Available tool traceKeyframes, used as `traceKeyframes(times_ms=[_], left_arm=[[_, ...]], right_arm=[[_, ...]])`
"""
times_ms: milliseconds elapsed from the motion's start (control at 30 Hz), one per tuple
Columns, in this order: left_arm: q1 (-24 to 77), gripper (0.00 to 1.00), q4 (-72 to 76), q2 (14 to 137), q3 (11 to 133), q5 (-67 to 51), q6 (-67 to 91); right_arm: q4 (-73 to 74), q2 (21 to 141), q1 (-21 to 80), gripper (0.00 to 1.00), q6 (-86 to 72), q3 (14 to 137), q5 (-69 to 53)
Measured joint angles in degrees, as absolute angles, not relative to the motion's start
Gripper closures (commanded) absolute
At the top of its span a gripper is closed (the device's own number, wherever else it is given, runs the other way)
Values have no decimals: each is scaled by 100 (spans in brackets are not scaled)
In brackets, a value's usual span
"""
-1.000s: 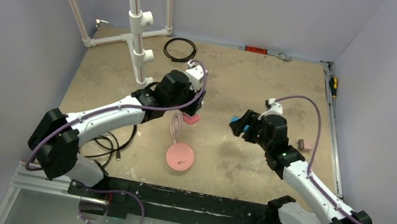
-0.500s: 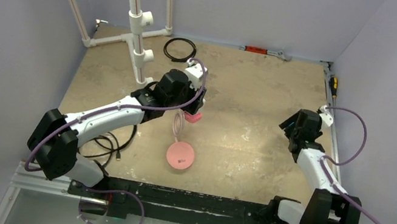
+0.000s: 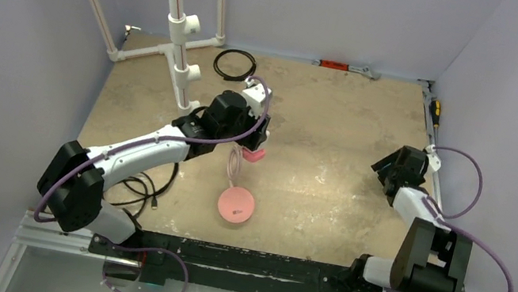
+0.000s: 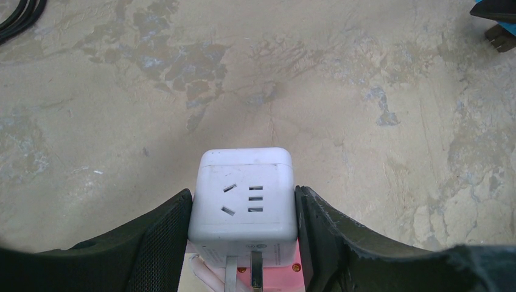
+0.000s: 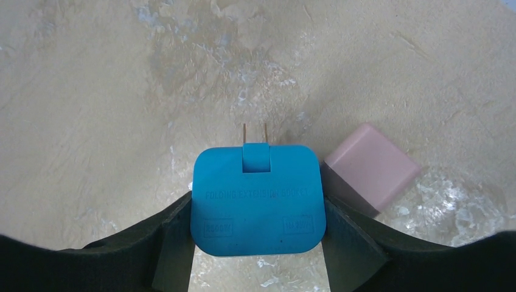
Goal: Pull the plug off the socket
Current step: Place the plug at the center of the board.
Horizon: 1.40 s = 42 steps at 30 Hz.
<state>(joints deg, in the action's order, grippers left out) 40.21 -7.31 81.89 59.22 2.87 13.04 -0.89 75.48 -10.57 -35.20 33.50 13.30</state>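
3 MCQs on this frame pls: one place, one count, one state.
1. Where is the pink cube? A) on the table beside the blue plug B) stacked on the plug C) hanging off the table edge
2. How many prongs show on the plug? A) none B) two C) three
3. Blue plug and white socket are: A) joined B) apart, plug in the right gripper, socket in the left gripper C) both lying loose
Key: 1A, the cube rests on the table right of the plug; 2B, two prongs stick out of its far edge; 3B, each gripper clamps its own part.
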Motion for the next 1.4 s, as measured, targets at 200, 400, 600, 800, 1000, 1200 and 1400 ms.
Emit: traceKeyframes(times_ms=[200,400,600,800,1000,1200,1400], left_arm=[[4021,100,-735,8296,5922,169,1378],[4021,100,-731,8309,5922,128,1439],[4021,100,-733,8309,5922,21,1441],[4021,100,-733,8309,5922,19,1441],[4021,100,-729,8307,5922,16,1450],[4021,100,-709,8307,5922,-23,1577],[4021,100,-681,8300,5913,-119,1763]], right_arm=[[-242,7822,-1332,65,-3509,3341,735],[-305,8060,-1441,31,-3494,3341,362],[-309,8023,-1479,14,-3489,3334,296],[-305,7985,-1481,11,-3448,3334,200],[-110,7478,-1481,11,-3240,3334,185],[-113,6141,-1487,1,-2877,3291,-757],[-134,5218,-895,1,-2692,3240,-2106]])
